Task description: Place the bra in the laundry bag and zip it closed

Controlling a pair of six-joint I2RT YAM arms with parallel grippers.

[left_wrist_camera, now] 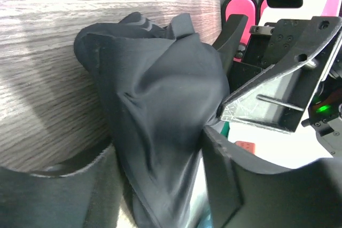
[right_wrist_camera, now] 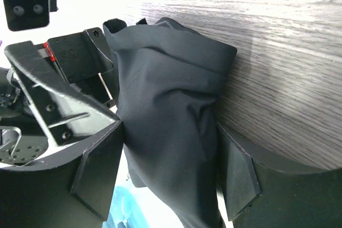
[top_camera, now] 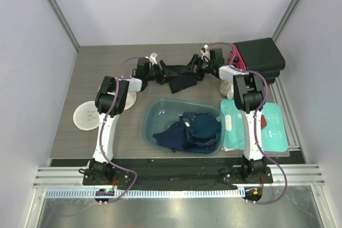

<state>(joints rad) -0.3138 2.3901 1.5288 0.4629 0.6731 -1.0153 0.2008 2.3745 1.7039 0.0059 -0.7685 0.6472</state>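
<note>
The bra (top_camera: 179, 80), a small black garment, hangs between my two grippers over the back middle of the table. My right gripper (top_camera: 195, 71) is open around one end; in its wrist view the black fabric (right_wrist_camera: 171, 105) fills the gap between the fingers (right_wrist_camera: 168, 137). My left gripper (top_camera: 160, 73) stands around the other end. Its jaws (left_wrist_camera: 160, 153) are open, with the cloth (left_wrist_camera: 160, 100) against one finger and a sliver of light beside the other. The laundry bag (top_camera: 87, 115), a cream round mesh pouch with a small dark emblem, lies at the left, apart from both grippers.
A blue-grey basin (top_camera: 151, 115) holding navy clothes (top_camera: 195, 129) sits at the front middle. A flat teal pouch (top_camera: 259, 124) lies to its right. A black and red case (top_camera: 259, 57) stands at the back right corner. White walls close in the table.
</note>
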